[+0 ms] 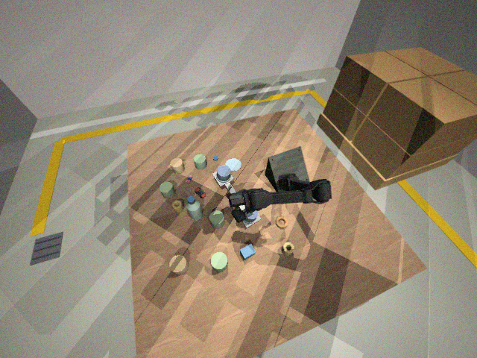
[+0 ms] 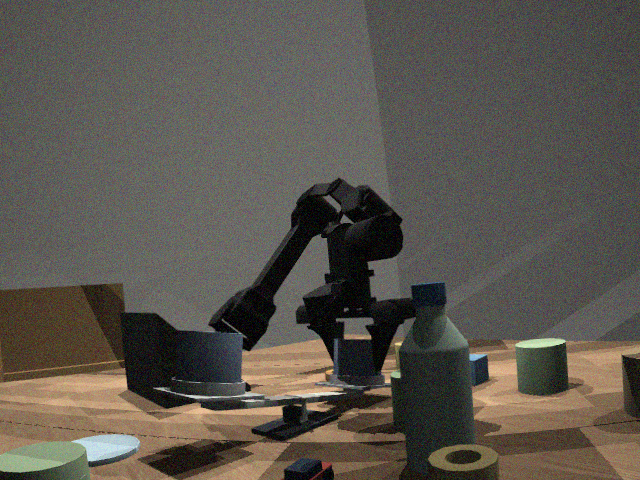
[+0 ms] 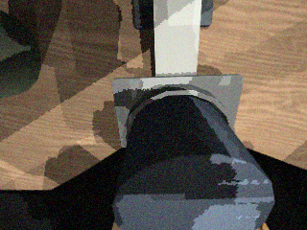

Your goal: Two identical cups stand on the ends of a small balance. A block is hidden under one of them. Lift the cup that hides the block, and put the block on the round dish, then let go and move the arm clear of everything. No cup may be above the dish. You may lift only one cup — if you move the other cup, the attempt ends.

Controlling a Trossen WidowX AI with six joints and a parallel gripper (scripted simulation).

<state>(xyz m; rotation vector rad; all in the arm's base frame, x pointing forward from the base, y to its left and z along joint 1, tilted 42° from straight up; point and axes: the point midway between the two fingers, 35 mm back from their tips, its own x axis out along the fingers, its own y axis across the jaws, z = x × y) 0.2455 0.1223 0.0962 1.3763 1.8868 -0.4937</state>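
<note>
My gripper (image 2: 355, 365) (image 3: 178, 151) is shut on a blue-grey cup (image 2: 354, 356) (image 3: 192, 144), one finger on each side. This cup (image 1: 253, 216) stands upright on the end plate of the balance (image 1: 229, 187) (image 2: 315, 396) (image 3: 177, 45) nearer the blue box. The other, identical cup (image 1: 223, 173) (image 2: 214, 356) stands untouched on the opposite end, beside the round dish. The pale blue round dish (image 1: 233, 165) (image 2: 111, 448) lies flat, with nothing on it. No block shows; whatever is under either cup is hidden.
A bottle (image 1: 194, 212) (image 2: 436, 392) and a green cylinder (image 1: 217, 219) stand close to the held cup's side of the balance. A blue box (image 1: 247, 251) (image 2: 479, 368), a toy car (image 1: 200, 192) and a dark angular block (image 1: 288, 165) are also around.
</note>
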